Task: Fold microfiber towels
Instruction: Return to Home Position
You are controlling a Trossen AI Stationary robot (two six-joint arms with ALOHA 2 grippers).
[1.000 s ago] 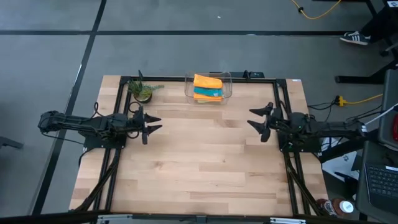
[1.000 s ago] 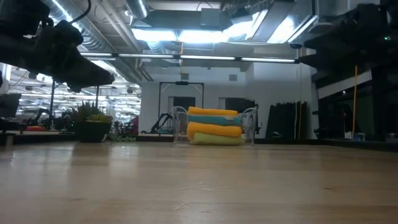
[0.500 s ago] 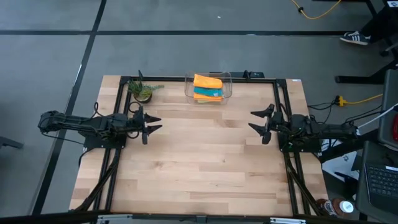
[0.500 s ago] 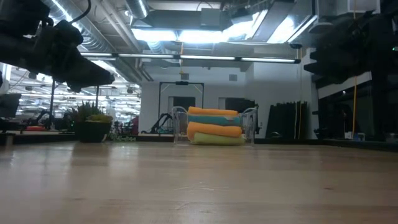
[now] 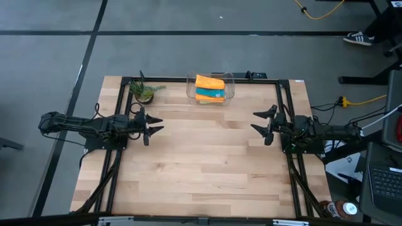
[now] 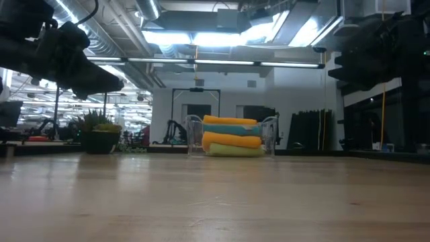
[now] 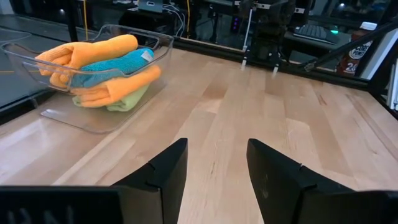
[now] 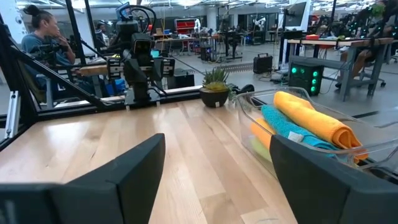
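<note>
Jaws spread; green towel point(image 7: 127, 101) (mostly buried)

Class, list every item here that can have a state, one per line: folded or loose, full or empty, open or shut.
top orange towel: folded, top of the stack
blue towel: folded, second down
lower orange towel: folded, third down
green towel: folded, bottom
bin: upright, holding all four towels
left tool: open, empty, raised by the table's left edge
right tool: open, empty, raised by its right edge
</note>
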